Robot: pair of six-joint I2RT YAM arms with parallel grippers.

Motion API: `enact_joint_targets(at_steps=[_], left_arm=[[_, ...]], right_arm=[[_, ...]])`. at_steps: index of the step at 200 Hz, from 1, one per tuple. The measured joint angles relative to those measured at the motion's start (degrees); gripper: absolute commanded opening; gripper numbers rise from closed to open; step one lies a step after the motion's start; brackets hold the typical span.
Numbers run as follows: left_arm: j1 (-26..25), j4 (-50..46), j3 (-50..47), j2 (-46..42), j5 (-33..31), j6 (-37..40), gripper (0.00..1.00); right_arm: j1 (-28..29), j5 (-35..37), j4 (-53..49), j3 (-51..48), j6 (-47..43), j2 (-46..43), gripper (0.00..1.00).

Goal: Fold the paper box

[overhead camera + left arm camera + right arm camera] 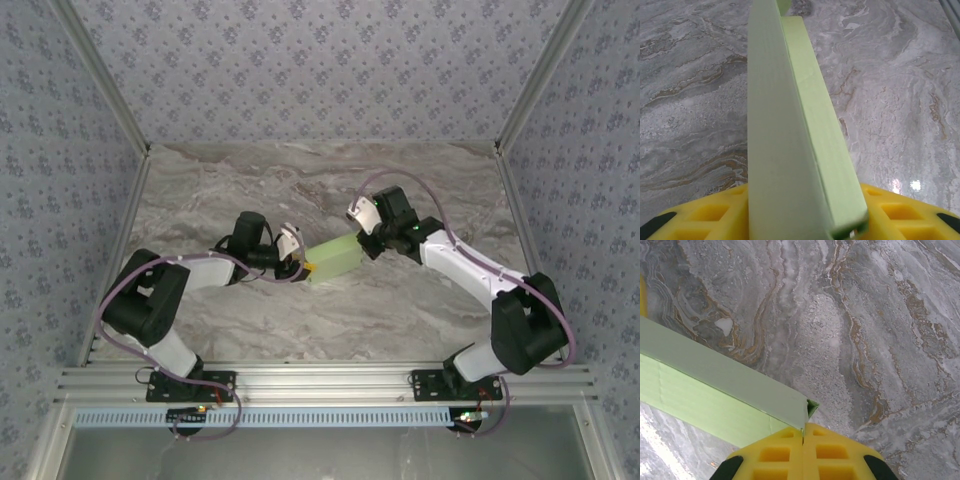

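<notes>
The room is a small booth. Its walls (pixel 320 60) carry a grey-blue wallpaper with a small flower pattern, and slanted metal posts (pixel 105 75) stand at the far corners. The table (pixel 330 320) has a polished surface that looks like marble, grey with brown veins, and it shows small spots of reflected light in the left wrist view. A metal rail (pixel 320 378) runs along the near edge, and both arm bases are bolted on it. The left arm (pixel 190 272) reaches from the near left toward the middle, and the right arm (pixel 470 265) reaches from the near right; a purple-grey cable (pixel 105 305) follows each one. The paper box (pixel 333 258) is at the middle of the table, between the two grippers. It is pale green and long, and its left end is nearer than its right end. The left gripper (pixel 298 262) grips the left end: in its wrist view the box has its narrow side down and passes between the yellow fingers (pixel 710 217), which sit against both faces. The right gripper (pixel 364 236) is at the far right end. Its fingertips (pixel 775 455) are pressed together, and a thin edge of card at the box corner goes into the seam between them, so it pinches the box there. Whether the box touches the table cannot be told.
</notes>
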Motion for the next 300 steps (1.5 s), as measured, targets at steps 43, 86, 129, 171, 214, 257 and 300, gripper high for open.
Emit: enact_joint_targets(at_steps=[43,86,129,171,214,257,300], left_arm=[[-0.42,0.61,0.0,0.04,-1.4,0.0,0.53],[-0.42,-0.28,0.28,0.04,-2.25,0.15,0.46],[-0.42,-2.89,2.1,0.33,-2.21,1.53,0.37],[-0.57,-3.72,3.06,1.18,-1.07,3.06,0.33],[-0.63,-4.28,3.58,1.18,-0.74,3.67,0.33],[-0.63,-4.26,3.8,1.18,-0.5,4.09,0.33],[-0.63,-5.09,3.8,1.2,-0.76,4.35,0.33]], right_arm=[[1.2,0.15,1.6,-1.27,2.4,-0.59,0.04],[1.7,1.09,1.38,-1.27,3.82,-0.7,0.04],[2.19,2.54,-0.7,-0.39,8.28,-0.83,0.05],[2.84,4.31,-6.32,2.47,14.47,-0.57,0.06],[3.54,5.99,-12.59,7.98,19.28,2.16,0.07],[3.76,6.71,-18.23,12.63,23.47,4.31,0.08],[3.85,6.88,-21.29,15.28,27.06,6.86,0.08]])
